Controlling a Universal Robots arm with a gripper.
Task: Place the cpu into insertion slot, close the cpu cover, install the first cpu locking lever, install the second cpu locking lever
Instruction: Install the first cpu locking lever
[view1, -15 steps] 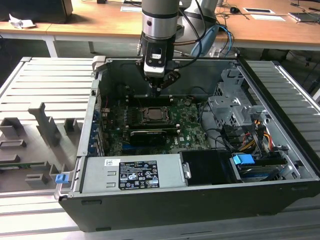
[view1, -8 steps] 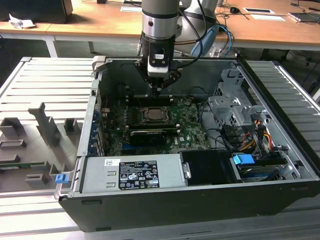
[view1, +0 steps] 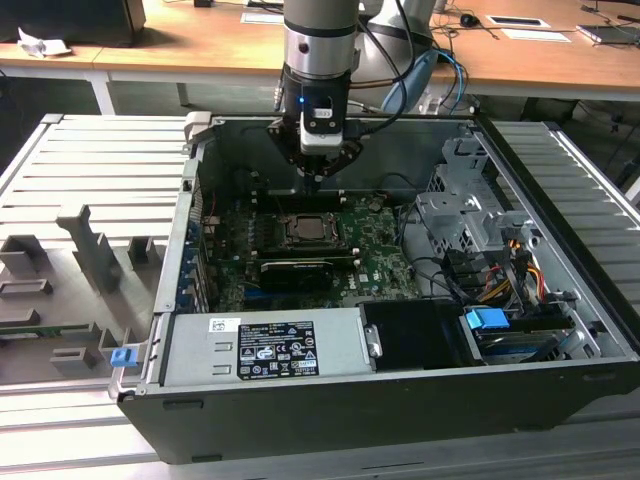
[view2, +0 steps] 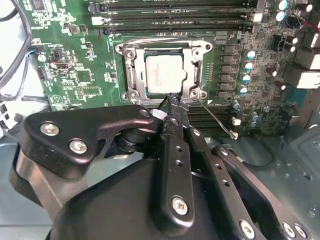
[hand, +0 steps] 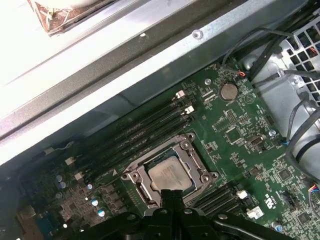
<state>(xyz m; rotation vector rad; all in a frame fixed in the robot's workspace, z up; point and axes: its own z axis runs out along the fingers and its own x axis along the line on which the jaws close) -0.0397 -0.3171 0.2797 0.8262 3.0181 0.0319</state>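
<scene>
While the arm (view1: 320, 40) reaches down into an open computer case (view1: 300, 420), the work looks partly done; inside the case lies a green circuit board (view1: 380, 260), and near its middle sits the insertion slot (view1: 288, 232); in both wrist views the cpu cover (view2: 195, 65) lies flat over the slot, and the cpu (view2: 165, 75) shows through its window, seated squarely; one thin wire lever (view2: 215, 117) sticks out loose from a corner of the slot, so it seems unlatched, and I cannot tell about the other; the gripper (view2: 172, 102) hangs just beside the near edge of the cover, its jaws drawn together with nothing visible between them. Behind, wooden desks (view1: 200, 40) cross the room; the case rests on a ribbed grey metal table (view1: 90, 170), with grey holders (view1: 90, 250) on the exterior view's left.
</scene>
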